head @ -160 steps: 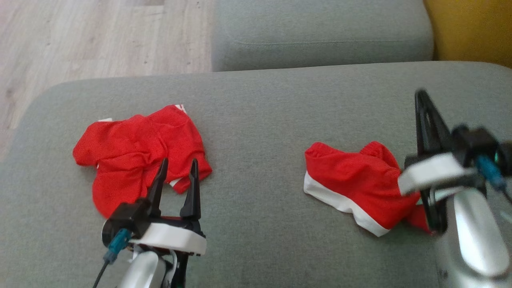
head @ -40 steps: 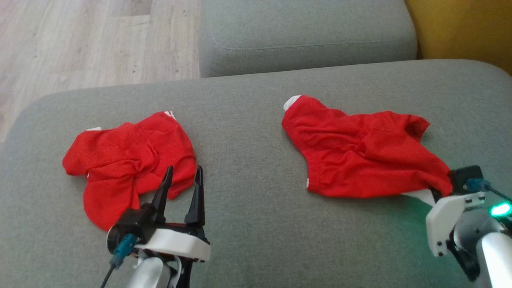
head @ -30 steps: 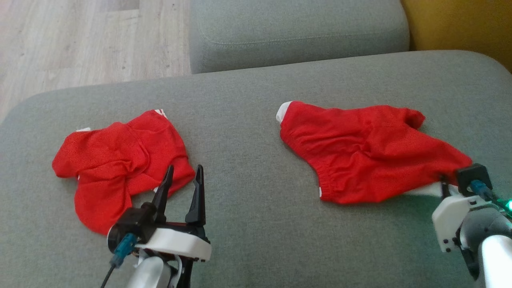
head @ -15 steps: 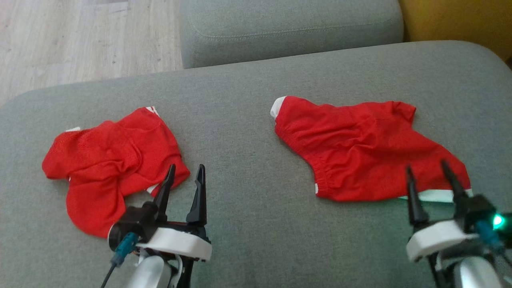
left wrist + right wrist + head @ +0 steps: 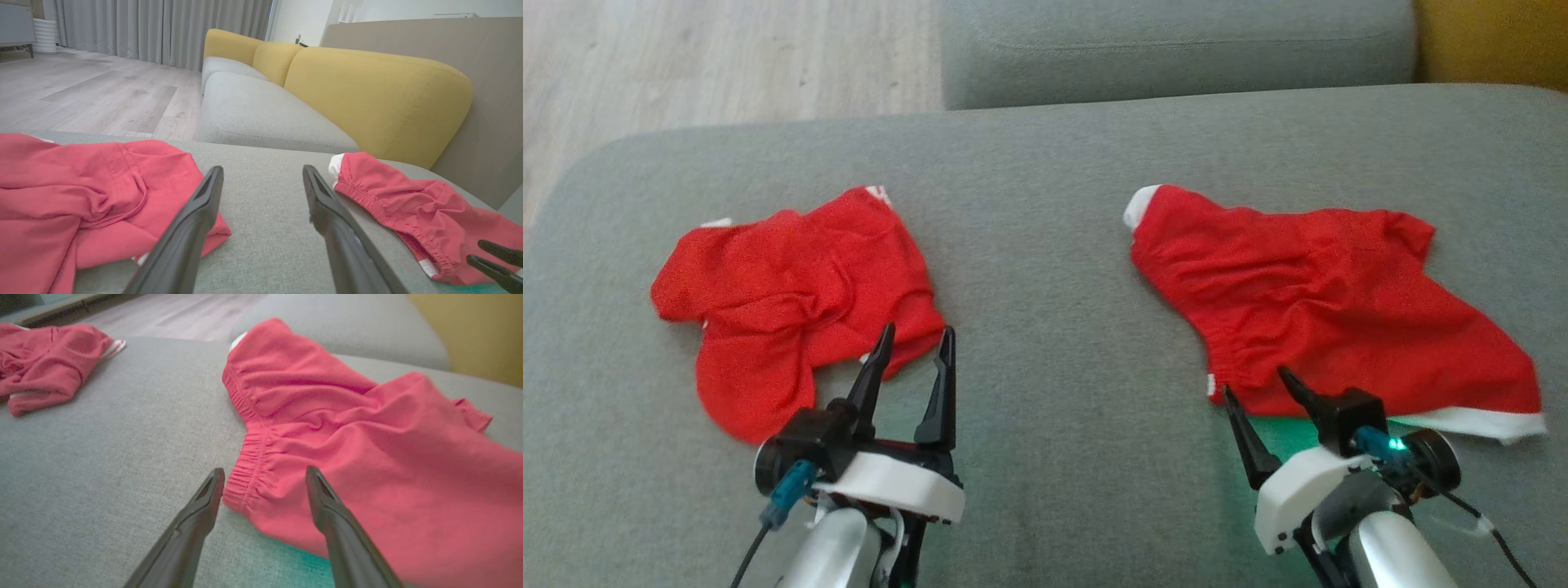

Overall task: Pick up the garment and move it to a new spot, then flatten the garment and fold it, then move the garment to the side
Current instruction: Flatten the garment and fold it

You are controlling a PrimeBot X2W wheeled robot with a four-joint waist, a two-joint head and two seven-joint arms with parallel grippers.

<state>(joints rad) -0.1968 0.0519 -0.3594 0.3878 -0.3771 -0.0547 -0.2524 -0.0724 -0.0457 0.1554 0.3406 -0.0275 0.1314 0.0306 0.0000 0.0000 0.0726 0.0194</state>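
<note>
Right, the red garment lies spread on the right half of the grey sofa seat. It is roughly triangular, a thin fine-mesh knit, rumpled into soft folds. A gathered elastic waistband runs along its near-left edge. A white band trims the near-right hem, and there is a white patch at the far-left corner.

The right claw sits at the waistband's near end, fingers wide apart and gripping nothing; can't tell if they touch the cloth. A green light glows on the seat just beneath it.

The left claw is wide too and empty, tips over the near edge of a second red garment. That one is bunched in a heap on the left half, with white stripes at its far corner.

The seat cover is a coarse grey weave. Beyond it are another grey cushion, a yellow backrest and a pale wood floor.
</note>
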